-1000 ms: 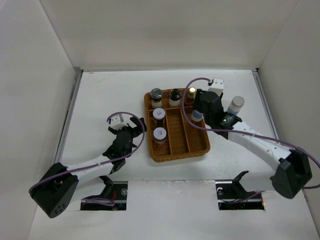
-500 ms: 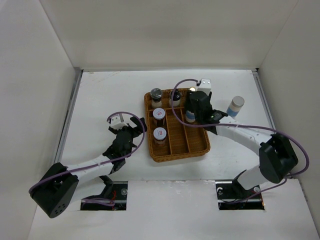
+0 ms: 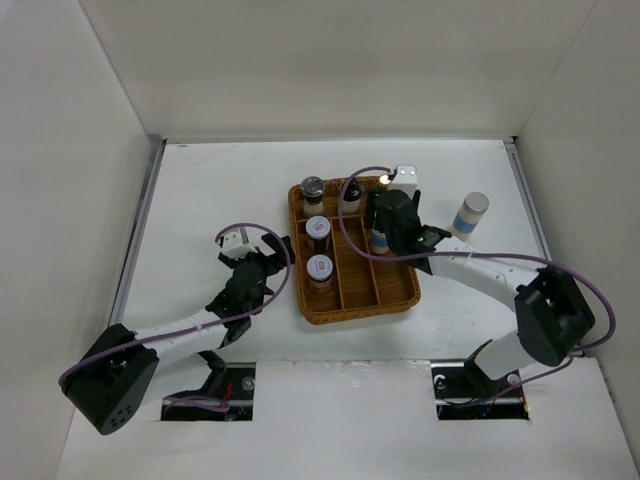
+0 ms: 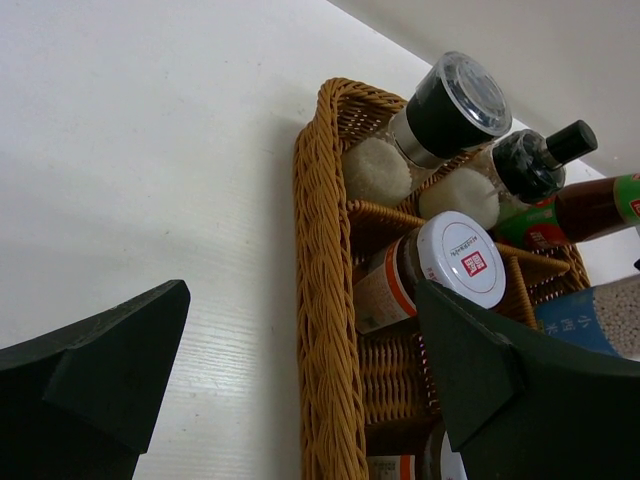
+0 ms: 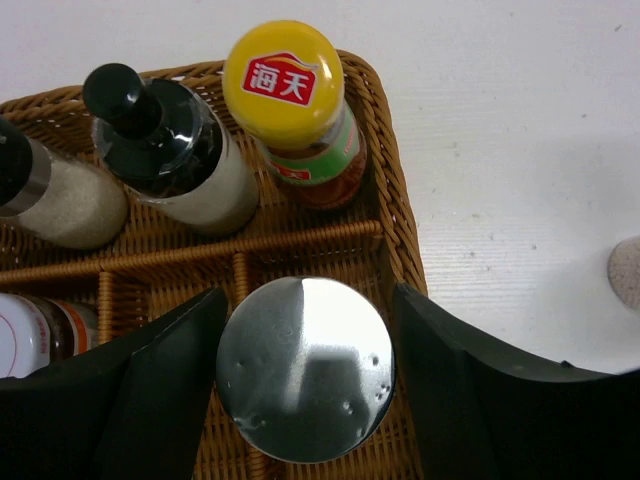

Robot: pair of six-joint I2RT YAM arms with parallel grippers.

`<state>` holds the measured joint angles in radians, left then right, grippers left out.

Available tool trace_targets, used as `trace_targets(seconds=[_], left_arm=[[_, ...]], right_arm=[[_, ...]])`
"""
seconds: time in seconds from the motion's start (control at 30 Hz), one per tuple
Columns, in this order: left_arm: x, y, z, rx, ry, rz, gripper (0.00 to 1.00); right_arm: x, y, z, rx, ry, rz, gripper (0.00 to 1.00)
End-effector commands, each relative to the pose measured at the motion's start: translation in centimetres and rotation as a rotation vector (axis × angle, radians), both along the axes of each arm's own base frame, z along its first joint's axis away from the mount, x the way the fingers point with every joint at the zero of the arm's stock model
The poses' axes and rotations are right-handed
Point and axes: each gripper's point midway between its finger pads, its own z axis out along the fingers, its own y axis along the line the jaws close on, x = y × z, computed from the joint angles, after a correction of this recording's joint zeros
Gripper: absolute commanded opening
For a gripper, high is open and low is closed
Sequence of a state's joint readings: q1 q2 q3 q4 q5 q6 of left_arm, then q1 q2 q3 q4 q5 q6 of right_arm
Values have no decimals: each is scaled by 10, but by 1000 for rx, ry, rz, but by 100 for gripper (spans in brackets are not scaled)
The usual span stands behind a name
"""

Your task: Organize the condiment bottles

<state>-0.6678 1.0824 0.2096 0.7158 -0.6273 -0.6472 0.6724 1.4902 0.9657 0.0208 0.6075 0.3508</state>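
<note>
My right gripper is opening around a white-blue silver-lidded canister and lets go of it upright in the back of the wicker tray's right compartment. The back row holds the grey-lidded shaker, the black-capped bottle and the yellow-capped red-sauce bottle. Two red-labelled jars stand in the left compartment. The second canister stands on the table right of the tray. My left gripper is open and empty beside the tray's left rim.
The brown wicker tray sits mid-table; its middle compartment holds nothing. White walls close the table at the back and both sides. Purple cables loop over both wrists.
My right gripper has carried the canister leftward, from over the tray's right rim to inside the right compartment, in front of the yellow-capped bottle. The left arm has barely moved.
</note>
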Motion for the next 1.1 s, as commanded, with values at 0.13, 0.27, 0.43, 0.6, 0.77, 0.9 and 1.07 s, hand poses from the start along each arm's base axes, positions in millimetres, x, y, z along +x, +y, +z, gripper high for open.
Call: trace_targets(seconds=[0.13,0.27,0.43,0.6,0.77,0.9,1.07], left_arm=[[2,-3,16,-53,-48,-7,100],[2,-3,16,-53,-48,-10,100],[2,-5,14,-50,-42,-14,100],[2,-7,14,-51,-41,-17,100],[2,-9,13,-51,-40,-23,100],[2,-13,10,-48,-31,-41,100],[4,-17,6,-41,-17,-51,100]], right_arm=[[0,1,64,107,-159,-16,88],[-18,-31,98,151,-227,-54,92],[-29,-130,99,153,-271,-315,98],[-27,-211,73,84,-213,-555,100],[-5,-226,49,64,-127,-559,100],[19,-226,46,100,-159,-508,100],[35,-235,34,103,-141,-512,100]])
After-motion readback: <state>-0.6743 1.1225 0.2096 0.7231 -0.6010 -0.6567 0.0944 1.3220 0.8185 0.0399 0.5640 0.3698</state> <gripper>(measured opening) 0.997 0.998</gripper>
